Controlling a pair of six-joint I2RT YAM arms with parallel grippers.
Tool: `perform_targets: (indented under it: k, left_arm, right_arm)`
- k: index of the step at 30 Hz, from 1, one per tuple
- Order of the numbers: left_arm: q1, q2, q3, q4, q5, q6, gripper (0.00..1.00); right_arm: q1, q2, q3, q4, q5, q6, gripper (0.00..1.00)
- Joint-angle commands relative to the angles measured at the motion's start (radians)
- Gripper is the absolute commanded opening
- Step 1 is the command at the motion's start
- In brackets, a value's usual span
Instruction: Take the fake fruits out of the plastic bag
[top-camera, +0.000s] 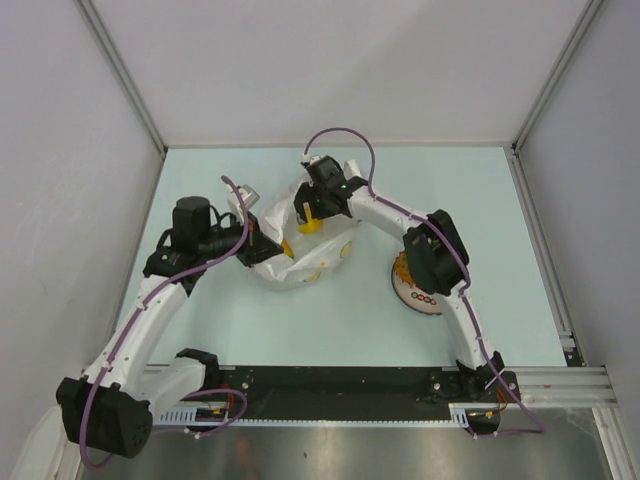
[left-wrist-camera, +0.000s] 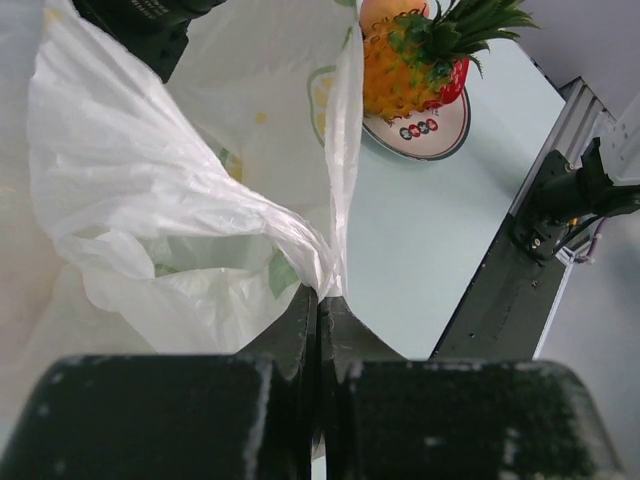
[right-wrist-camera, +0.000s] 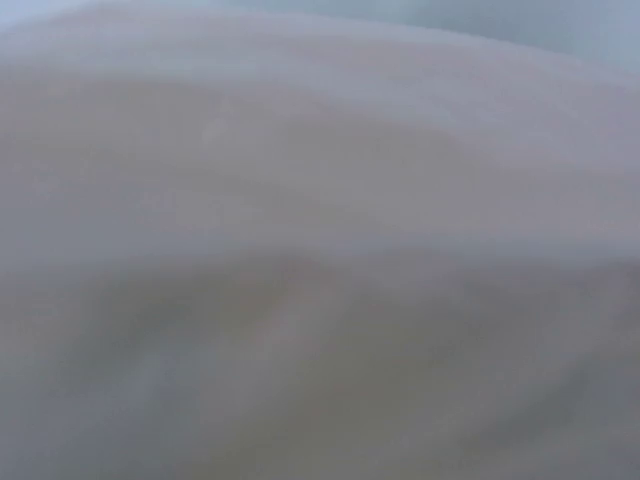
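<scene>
The plastic bag (top-camera: 300, 250) lies crumpled at mid-table, thin, white and translucent. My left gripper (left-wrist-camera: 320, 296) is shut on a gathered fold of the plastic bag (left-wrist-camera: 150, 200), holding that side up. My right gripper (top-camera: 312, 210) reaches down into the bag's mouth from the far side, and its fingers are hidden. A yellow shape (top-camera: 311, 224) shows just below it, inside the bag. The right wrist view is only blurred white film. On the plate (left-wrist-camera: 430, 135) stand an orange pineapple (left-wrist-camera: 410, 70) with a green crown, a red strawberry (left-wrist-camera: 457, 85) and a peach (left-wrist-camera: 383, 10).
The round white plate (top-camera: 420, 297) sits right of the bag, half under my right forearm. Grey walls close in the left, far and right sides. A black rail (top-camera: 330, 385) runs along the near edge.
</scene>
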Motion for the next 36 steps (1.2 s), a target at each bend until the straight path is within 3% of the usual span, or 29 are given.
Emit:
perform_targets:
  k: [1, 8, 13, 15, 19, 24, 27, 36]
  left_arm:
    - [-0.007, -0.003, 0.032, 0.0, 0.004, -0.007, 0.0]
    - [-0.006, 0.026, 0.052, -0.009, 0.001, 0.003, 0.0]
    - [-0.006, 0.02, 0.038, 0.005, -0.005, -0.005, 0.0]
    - [-0.006, 0.017, 0.027, 0.022, -0.002, -0.017, 0.0]
    - [-0.006, 0.015, 0.016, 0.037, -0.002, -0.027, 0.01]
    - [-0.006, 0.009, 0.013, 0.04, -0.006, -0.022, 0.0]
    - [-0.004, -0.003, 0.007, 0.043, -0.014, -0.022, 0.0]
    - [0.0, -0.029, -0.03, 0.088, -0.039, -0.049, 0.0]
  right_arm:
    - [0.004, 0.05, 0.113, -0.027, 0.114, 0.046, 1.0]
    - [0.028, 0.172, 0.242, -0.007, 0.158, -0.029, 0.97]
    - [0.05, 0.143, 0.219, 0.007, 0.215, -0.122, 0.96]
    - [0.057, 0.12, 0.188, 0.022, 0.244, -0.144, 0.9]
    - [0.079, 0.123, 0.187, 0.036, 0.251, -0.187, 0.69]
    - [0.09, 0.147, 0.216, 0.034, 0.258, -0.205, 0.7]
    - [0.09, 0.146, 0.193, 0.03, 0.243, -0.228, 0.74]
    - [0.019, -0.076, 0.083, -0.015, -0.054, -0.277, 0.6]
